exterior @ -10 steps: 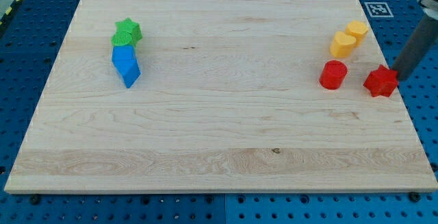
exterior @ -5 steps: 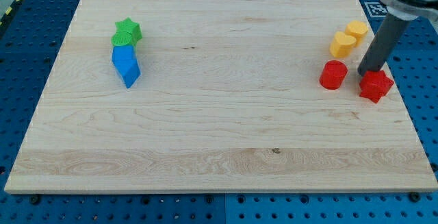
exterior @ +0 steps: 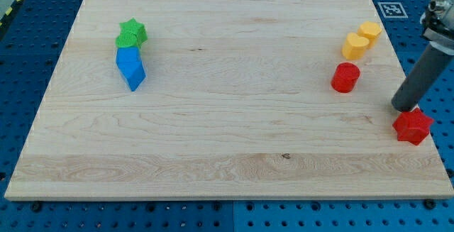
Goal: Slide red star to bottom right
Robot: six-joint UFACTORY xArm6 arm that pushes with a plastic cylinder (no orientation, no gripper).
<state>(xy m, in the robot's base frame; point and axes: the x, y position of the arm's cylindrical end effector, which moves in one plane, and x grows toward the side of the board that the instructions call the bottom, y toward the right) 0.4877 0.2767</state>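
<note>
Since the earlier frames the red star has shifted down and toward the view's right — it now sits at the board's right edge, well below its former place beside the red cylinder. My tip has followed and rests against the star's upper left side; the rod carries no jaws, so there is no opening or grasp to report.

The red cylinder stands alone at the upper right, well apart from the star. Above it, two yellow blocks sit touching. At the upper left, a green star and green block adjoin two blue blocks — unchanged.
</note>
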